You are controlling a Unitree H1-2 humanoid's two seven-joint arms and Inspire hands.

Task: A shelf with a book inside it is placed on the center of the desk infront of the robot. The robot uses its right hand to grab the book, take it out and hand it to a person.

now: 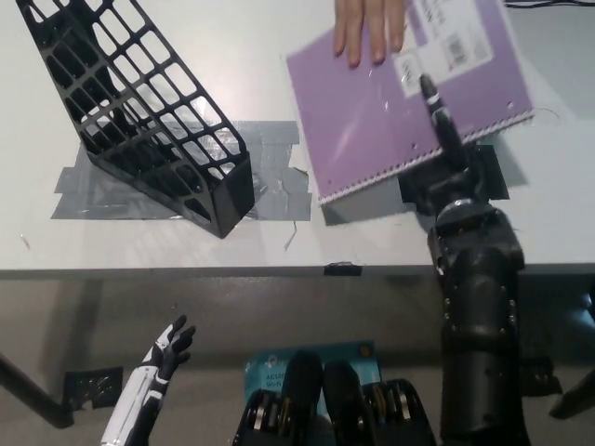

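Holding purple book (390, 102), right hand (446, 153) beneath person's hand (370, 28).

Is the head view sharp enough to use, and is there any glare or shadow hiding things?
Head view: mostly sharp; glare streaks on the purple spiral-bound notebook and the grey tape patch; the notebook casts a soft shadow on the white desk; black right robot hand lacks detail; label print unreadable.

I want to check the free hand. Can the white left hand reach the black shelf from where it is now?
Probably not directly. The left hand is open, short of the desk edge, while the shelf stands on top, further back. It would need to move forward over the edge first; nothing else blocks that side.
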